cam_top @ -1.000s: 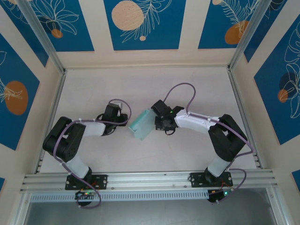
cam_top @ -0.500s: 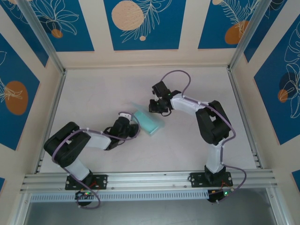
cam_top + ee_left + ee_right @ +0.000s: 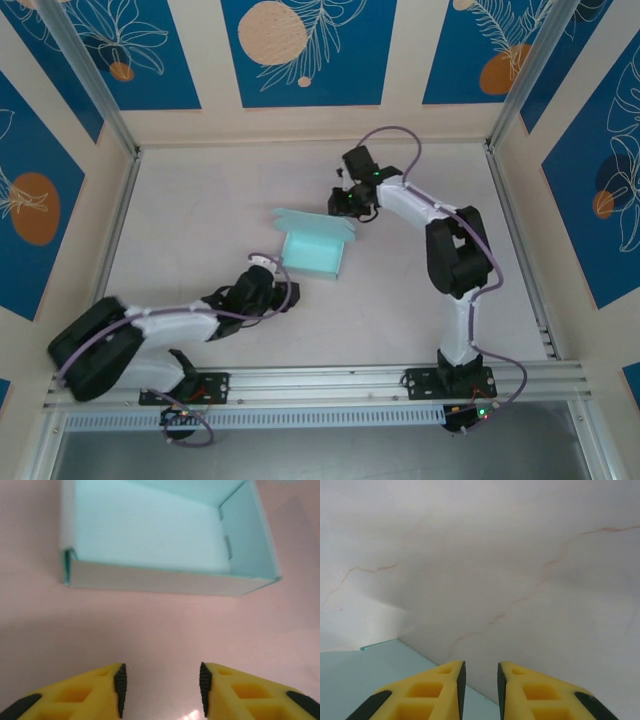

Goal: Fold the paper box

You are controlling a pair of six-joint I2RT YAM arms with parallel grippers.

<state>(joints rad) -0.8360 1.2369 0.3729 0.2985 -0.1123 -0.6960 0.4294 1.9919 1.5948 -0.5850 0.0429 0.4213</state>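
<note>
- your paper box (image 3: 312, 252) is sitting out around the middle of the desk (image 3: 200, 190), between the two arms; it's opened up like a shallow tray, pale light-blue, with a lid flap (image 3: 310, 219) sticking out on its far side
- left hand (image 3: 161, 682): fingers are apart, with plain desk showing in the gap between the black pads (image 3: 120, 685); it isn't gripping anything
- from the left wrist view the box is straight ahead of that hand, with its long near wall facing the fingers; a strip of desk lies between them, so no contact; you can look right down into the tray and see the side wall on the right
- from the top view the left hand is low at the near-left side of the box, just beside it
- right hand (image 3: 481, 672): fingers are only a narrow slit apart; they aren't clamped on anything
- the right wrist view has a patch of pale blue card in the lower left corner, running under the fingers; everything else there is veined desk surface
- from above, the right hand is at the far right corner of the lid flap; I honestly can't tell whether it's touching the card or just over it
</note>
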